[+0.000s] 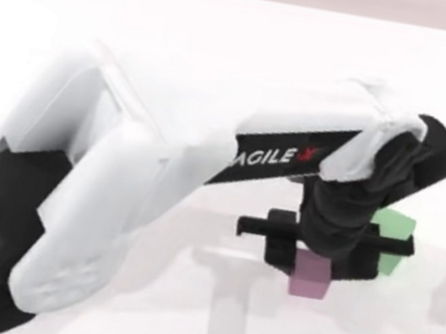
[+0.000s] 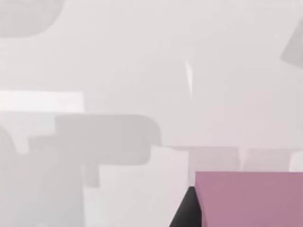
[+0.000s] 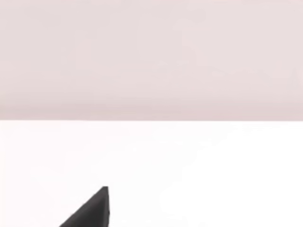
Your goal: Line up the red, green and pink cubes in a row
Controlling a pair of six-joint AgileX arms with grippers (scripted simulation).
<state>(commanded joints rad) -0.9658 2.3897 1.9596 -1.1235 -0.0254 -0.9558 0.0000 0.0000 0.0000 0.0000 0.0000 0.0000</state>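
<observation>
Left tool [image 1: 315, 264] over pink cube [image 1: 311, 278], beside green cube [image 1: 390, 244].

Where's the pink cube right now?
In the top view the pink cube sits right of centre, directly under the left hand, with the green cube just beyond it to the right.
</observation>
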